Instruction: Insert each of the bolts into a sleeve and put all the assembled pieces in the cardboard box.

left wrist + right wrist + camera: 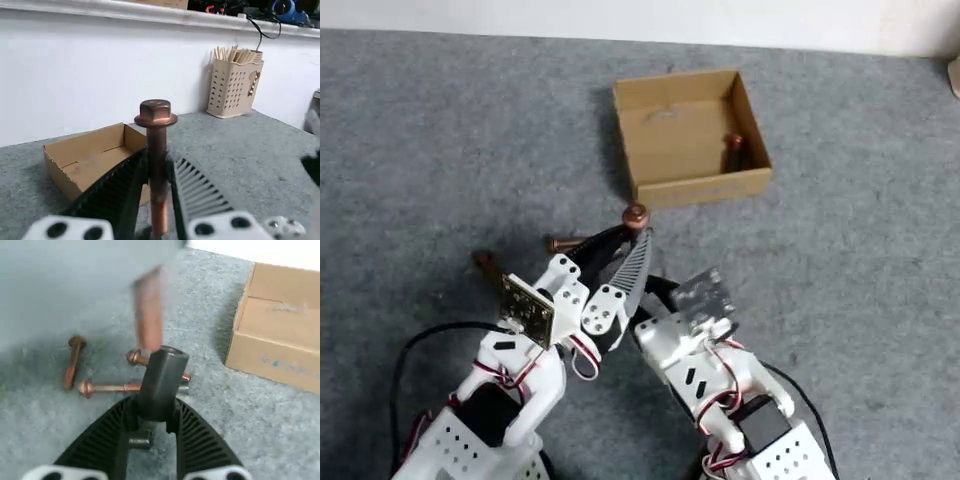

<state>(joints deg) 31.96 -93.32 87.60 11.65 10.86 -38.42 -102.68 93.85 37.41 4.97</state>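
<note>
Bright, even light over the grey worktop (840,300); a soft shadow hugs the left side of the cardboard box (680,130), with deeper shade inside its right corner.

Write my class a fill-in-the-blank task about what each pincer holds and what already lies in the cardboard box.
1. The left pincer holds an upright copper ____.
2. The right pincer holds a dark ____.
3. One assembled piece lies inside the cardboard ____.
Missing words: bolt; sleeve; box.
</note>
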